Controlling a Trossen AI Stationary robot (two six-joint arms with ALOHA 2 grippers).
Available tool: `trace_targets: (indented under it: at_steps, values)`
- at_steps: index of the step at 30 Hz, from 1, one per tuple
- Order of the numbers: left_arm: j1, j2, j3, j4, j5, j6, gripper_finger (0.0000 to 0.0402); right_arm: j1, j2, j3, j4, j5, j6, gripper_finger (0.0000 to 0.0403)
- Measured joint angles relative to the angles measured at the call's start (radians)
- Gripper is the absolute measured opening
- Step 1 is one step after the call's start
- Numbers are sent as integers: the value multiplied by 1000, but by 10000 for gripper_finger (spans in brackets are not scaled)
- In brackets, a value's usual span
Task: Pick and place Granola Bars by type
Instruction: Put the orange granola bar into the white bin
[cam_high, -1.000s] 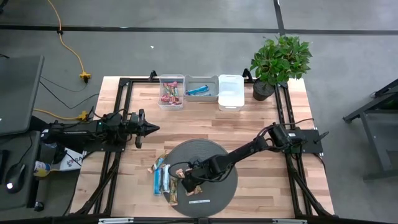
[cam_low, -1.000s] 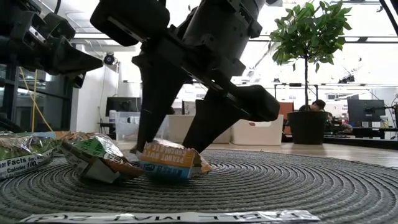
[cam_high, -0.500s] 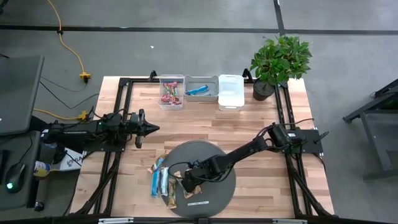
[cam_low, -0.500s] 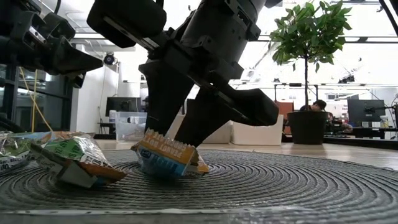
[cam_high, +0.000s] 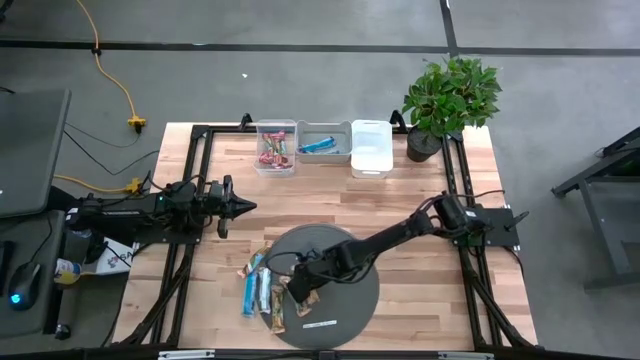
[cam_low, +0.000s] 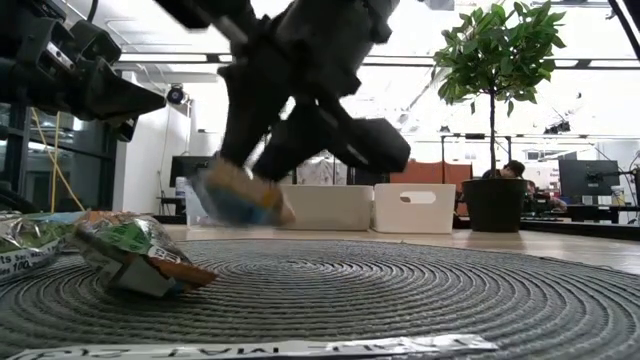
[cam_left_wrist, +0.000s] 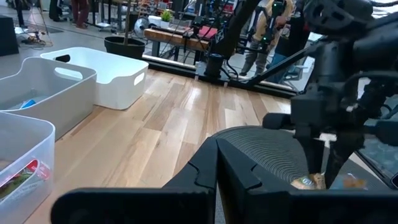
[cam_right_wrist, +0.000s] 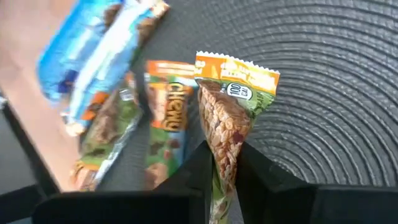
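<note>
Right wrist view: right hand (cam_right_wrist: 225, 163) clamped on one granola bar (cam_right_wrist: 229, 118), orange-and-green wrapper, raised clear of the round mat (cam_right_wrist: 323, 74). Remaining bars (cam_high: 262, 292) lie clustered at the mat's left side, several of them on the mat itself. Left hand (cam_high: 243, 207) clenched, holding nothing, above the counter well apart from the bins (cam_high: 322, 146).

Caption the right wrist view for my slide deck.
Right gripper fingers pinch an orange-green granola bar above the round mat.

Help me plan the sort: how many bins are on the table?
3, in a row along the far edge: left bin with red-pink bars, middle bin with a blue bar, right white bin.
</note>
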Motion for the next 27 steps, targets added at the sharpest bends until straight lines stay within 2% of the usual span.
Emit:
trace_targets:
  at_steps: [5,19,27]
  values:
    - [0,0,0,0,0,0,0,-13,-46,1,19,39,-33,42]
    - [0,0,0,0,-1,0,0,-87,-235,3,29,246,-168,37]
    - [0,0,0,0,0,0,0,-159,-327,3,-136,330,-200,35]
